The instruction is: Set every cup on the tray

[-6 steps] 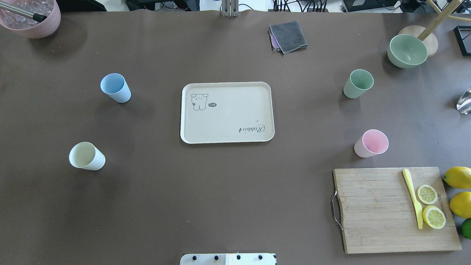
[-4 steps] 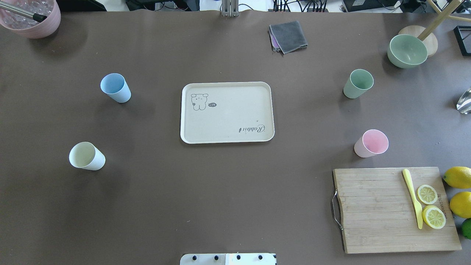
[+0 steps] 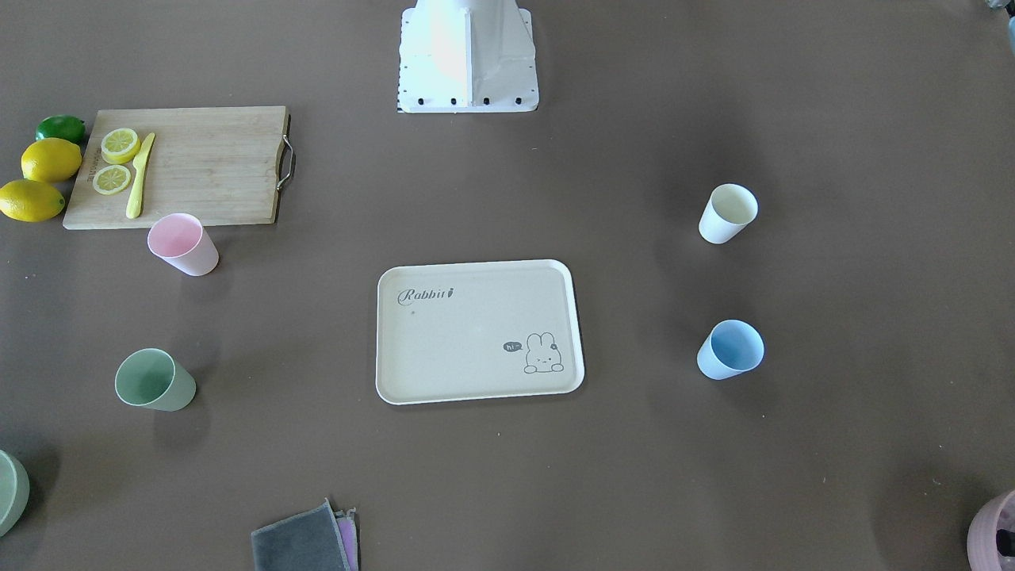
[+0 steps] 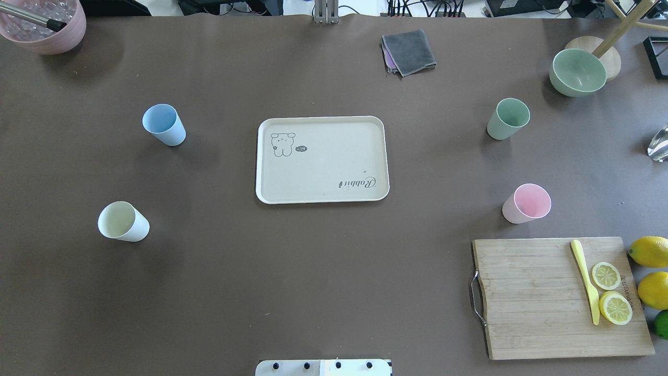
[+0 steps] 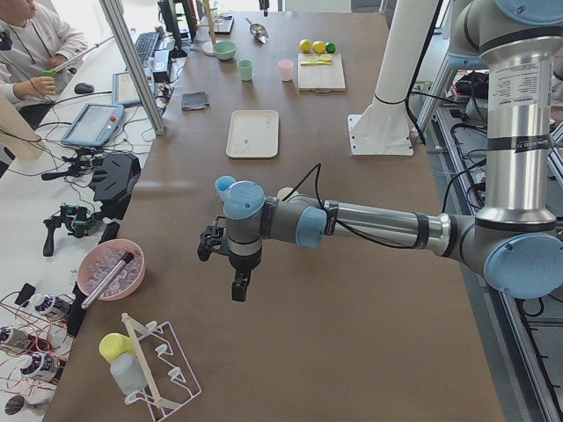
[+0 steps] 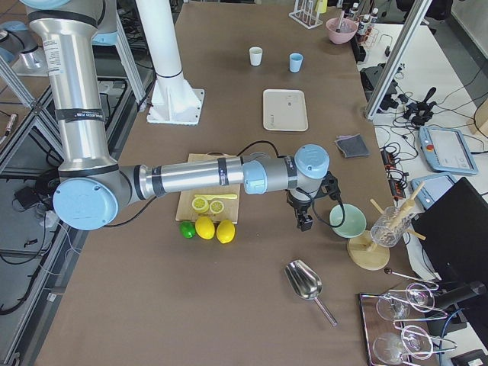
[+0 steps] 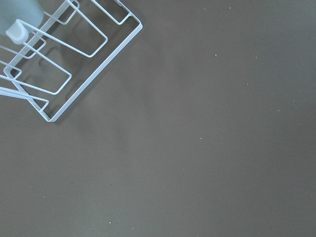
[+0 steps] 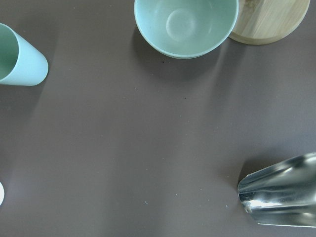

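The cream tray [image 4: 323,172] lies mid-table with nothing on it; it also shows in the front view [image 3: 468,357]. All cups stand upright on the table, off the tray. The blue cup [image 4: 164,125] and cream-white cup [image 4: 123,222] are to its left. The green cup [image 4: 508,119] and pink cup [image 4: 527,203] are to its right. The green cup also shows in the right wrist view [image 8: 19,61]. My left gripper [image 5: 237,288] hovers beyond the blue cup, near the table's left end. My right gripper [image 6: 303,223] hovers near the green bowl. I cannot tell whether either is open.
A wooden cutting board [image 4: 532,297] with lemon slices and a yellow knife lies front right, with lemons [image 4: 649,251] beside it. A green bowl [image 4: 577,72], a grey cloth [image 4: 409,51], a mauve bowl [image 4: 44,26], a metal scoop [image 8: 279,197] and a wire rack [image 7: 64,59] stand around the table's edges.
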